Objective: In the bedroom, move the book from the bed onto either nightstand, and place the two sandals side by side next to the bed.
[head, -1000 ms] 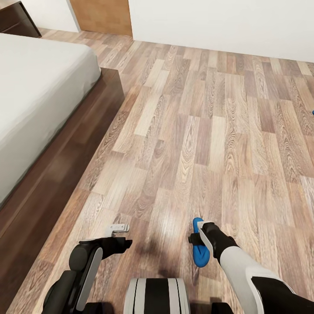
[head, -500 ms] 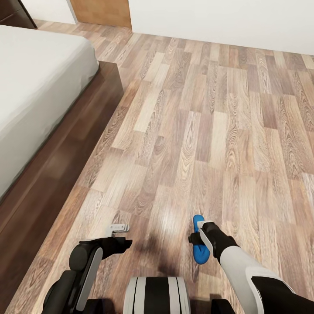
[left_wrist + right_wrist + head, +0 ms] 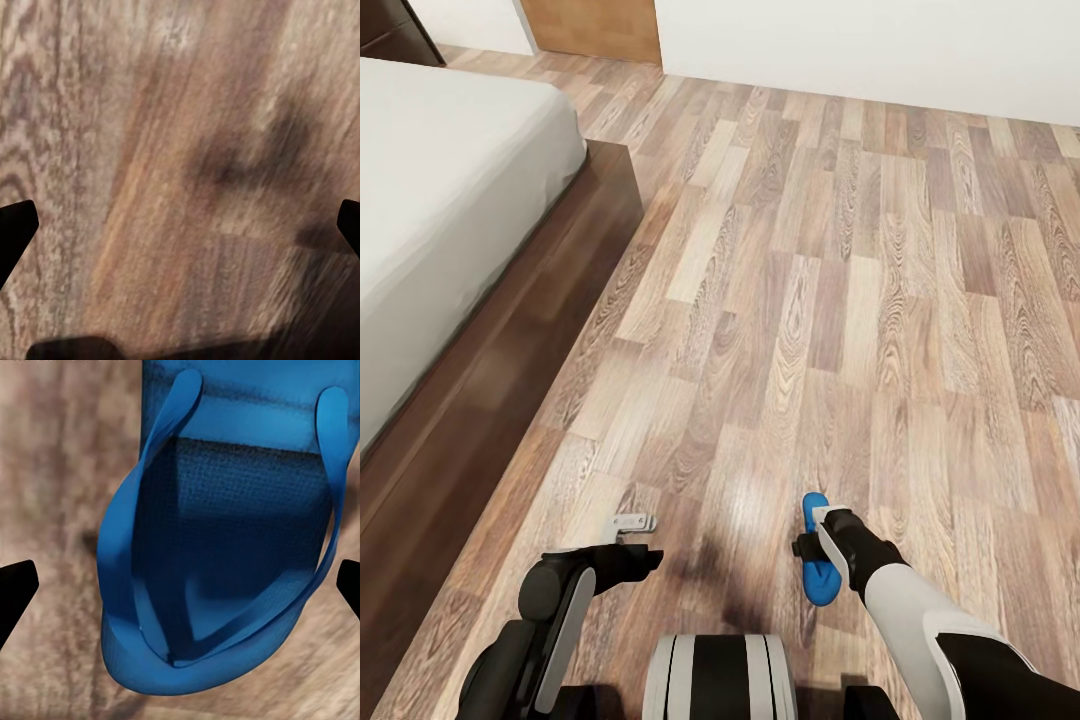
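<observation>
A blue sandal (image 3: 815, 585) lies on the wood floor right under my right gripper (image 3: 812, 535). In the right wrist view the sandal (image 3: 225, 547) sits with its straps up between the two dark fingertips (image 3: 15, 592), which stand wide apart, so the gripper is open. My left gripper (image 3: 630, 522) hangs open over bare floor, with nothing between its fingertips (image 3: 15, 229). The bed (image 3: 450, 190), an off-white mattress on a dark wood frame, runs along the left. A corner of the dark nightstand (image 3: 385, 30) shows beyond it. The book is out of view.
Wood plank floor (image 3: 840, 300) stretches ahead and to the right as far as a white wall (image 3: 880, 50). A light brown wooden panel (image 3: 595, 28) stands against the wall at the back left. The bed frame's dark ledge (image 3: 510, 370) borders the floor on the left.
The head view shifted slightly between one second and half a second ago. Both arms and the sandal kept their places in the picture. Nothing has moved since.
</observation>
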{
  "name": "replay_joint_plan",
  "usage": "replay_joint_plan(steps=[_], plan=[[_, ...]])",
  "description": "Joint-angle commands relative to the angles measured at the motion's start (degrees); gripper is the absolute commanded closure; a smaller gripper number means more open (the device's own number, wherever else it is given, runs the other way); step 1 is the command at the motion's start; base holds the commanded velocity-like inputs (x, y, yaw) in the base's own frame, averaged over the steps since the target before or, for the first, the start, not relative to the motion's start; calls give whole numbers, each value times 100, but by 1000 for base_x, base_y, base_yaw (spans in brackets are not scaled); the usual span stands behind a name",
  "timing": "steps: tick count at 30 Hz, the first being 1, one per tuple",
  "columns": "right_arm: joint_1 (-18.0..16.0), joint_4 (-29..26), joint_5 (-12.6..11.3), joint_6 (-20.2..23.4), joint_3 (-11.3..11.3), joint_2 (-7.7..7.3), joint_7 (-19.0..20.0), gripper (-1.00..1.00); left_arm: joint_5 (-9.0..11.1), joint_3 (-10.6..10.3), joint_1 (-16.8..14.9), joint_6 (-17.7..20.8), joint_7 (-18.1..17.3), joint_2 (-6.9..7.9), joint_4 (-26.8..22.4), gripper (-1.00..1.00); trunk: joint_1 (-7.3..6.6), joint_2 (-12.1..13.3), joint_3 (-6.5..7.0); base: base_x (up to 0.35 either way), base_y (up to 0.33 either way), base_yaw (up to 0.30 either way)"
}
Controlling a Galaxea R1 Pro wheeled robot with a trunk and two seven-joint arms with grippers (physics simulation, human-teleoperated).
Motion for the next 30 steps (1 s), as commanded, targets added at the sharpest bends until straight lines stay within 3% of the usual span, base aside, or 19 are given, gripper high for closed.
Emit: replay_joint_plan(steps=[1, 30], plan=[[-1, -9, 52, 26, -48, 7, 5, -100, 41, 3, -2, 24, 20, -1, -4, -100, -1, -1, -3, 0, 0, 0], [-4, -9, 52, 26, -56, -2, -15, -100, 41, 3, -2, 16, 27, -1, 6, -100, -1, -1, -3, 0, 0, 0]])
